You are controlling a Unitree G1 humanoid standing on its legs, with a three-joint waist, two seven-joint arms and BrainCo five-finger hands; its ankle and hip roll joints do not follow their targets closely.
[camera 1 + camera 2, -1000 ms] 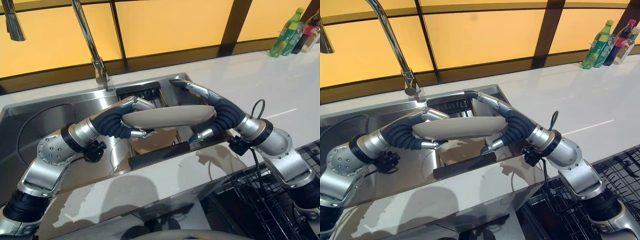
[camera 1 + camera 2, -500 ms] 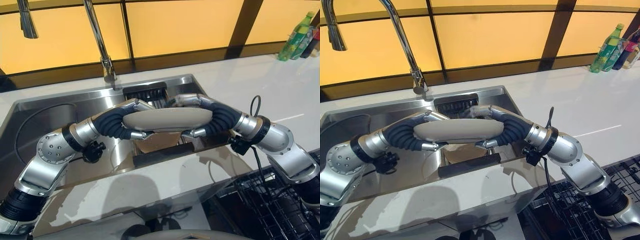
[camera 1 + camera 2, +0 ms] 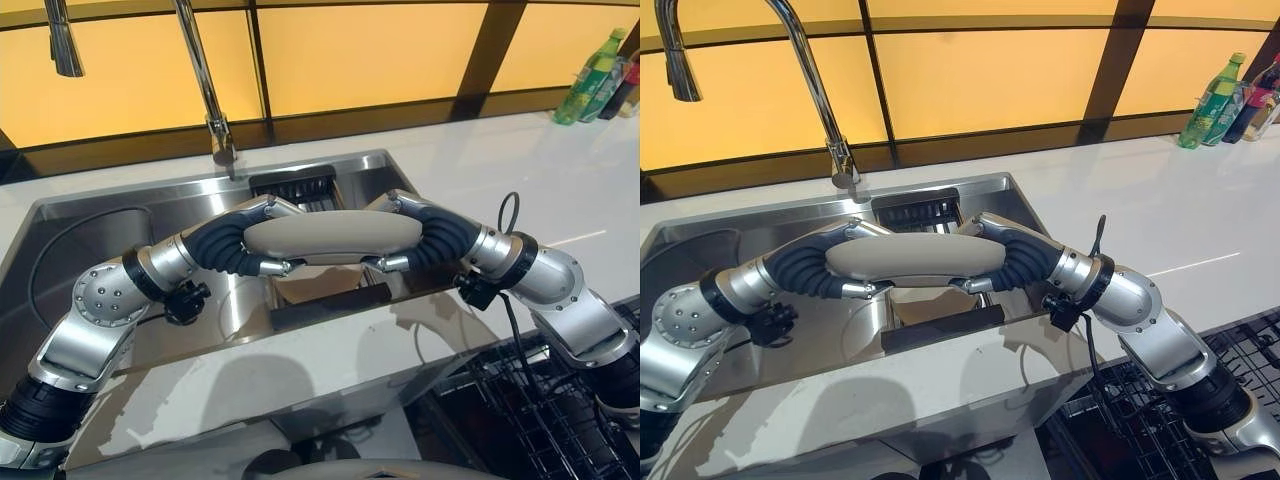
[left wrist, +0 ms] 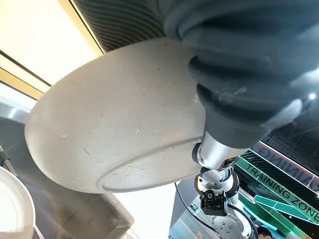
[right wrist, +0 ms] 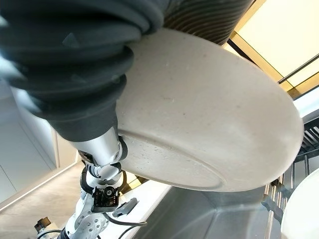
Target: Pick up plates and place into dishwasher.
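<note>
A beige plate (image 3: 330, 238) hangs level above the right part of the steel sink (image 3: 90, 225), held from both ends. My left hand (image 3: 240, 245) is curled round its left rim, fingers over the top and thumb under. On the opposite rim my right hand (image 3: 428, 235) grips the same way. Its underside (image 4: 114, 129) shows in the left wrist view, and in the right wrist view the plate (image 5: 209, 124) shows with the other hand's dark cover on its far edge.
A tall faucet (image 3: 205, 90) rises behind the sink. A dark rack (image 3: 295, 185) sits in the sink under the plate, with a pale dish rim (image 5: 304, 209) below. The open dishwasher basket (image 3: 560, 400) is at lower right. Bottles (image 3: 592, 72) stand far right on the white counter (image 3: 560, 170).
My right hand's fingers, raised and spread above the plate a second ago, have come down and closed on its right rim. The view has also shifted slightly.
</note>
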